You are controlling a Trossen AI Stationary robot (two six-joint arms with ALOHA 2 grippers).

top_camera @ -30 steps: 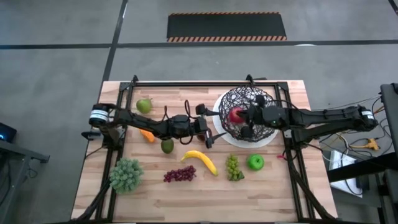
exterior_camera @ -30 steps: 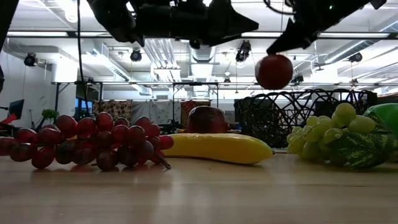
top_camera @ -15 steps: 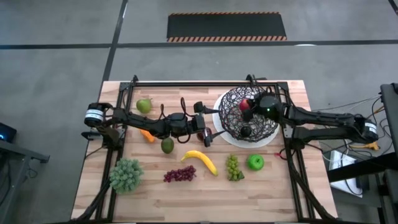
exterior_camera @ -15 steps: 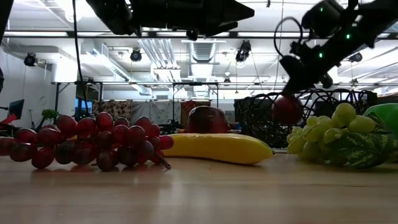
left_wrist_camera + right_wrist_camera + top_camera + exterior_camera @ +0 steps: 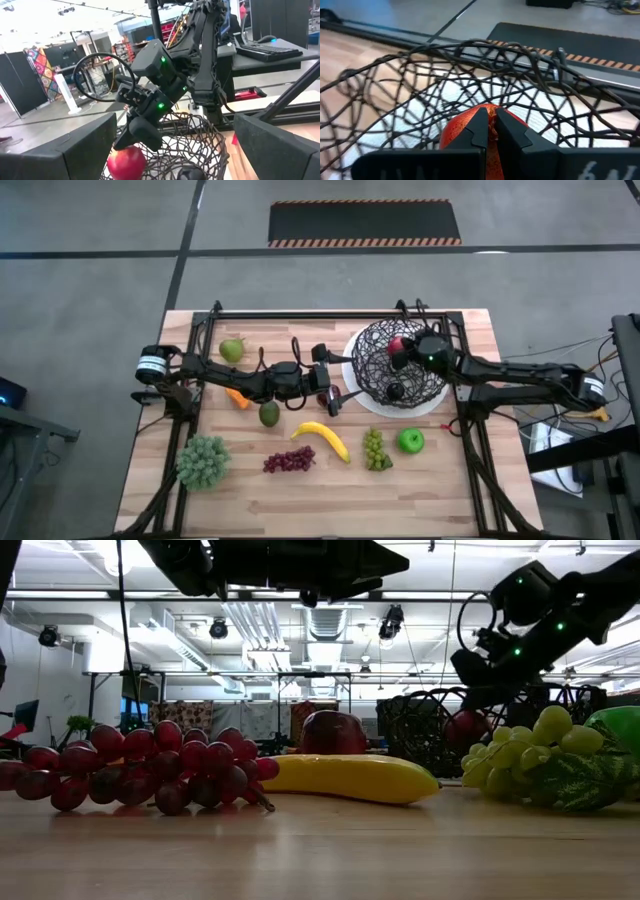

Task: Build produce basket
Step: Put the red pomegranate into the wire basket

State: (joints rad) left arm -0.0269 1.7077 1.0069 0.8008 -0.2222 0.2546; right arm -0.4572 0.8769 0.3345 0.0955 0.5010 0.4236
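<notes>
The right tool [image 5: 400,350], pinched on a red apple [image 5: 397,347], hung inside the basket [image 5: 375,370]. The left tool [image 5: 335,385] waited wide, empty. Banana [image 5: 322,437], grapes [image 5: 288,461], green apple [image 5: 410,441] and pear [image 5: 232,349] remained on the surface [image 5: 300,500].

Work surface: light wooden table [image 5: 470,490], plank top, with a black frame along its edges.

Lying directly on it:
- wire basket [image 5: 385,375] on a white plate, under the right arm's closed jaws
- green apple [image 5: 410,441], near side of the basket
- green grapes [image 5: 374,448], just beside the green apple
- banana [image 5: 322,438], just on the near side of the left arm's open jaws
- purple grapes [image 5: 288,461], beside the banana
- avocado [image 5: 268,414] and carrot [image 5: 236,397], beside the left arm
- pear [image 5: 232,349], on its far side
- frilly leafy bunch [image 5: 203,462], well apart from both jaws
</notes>
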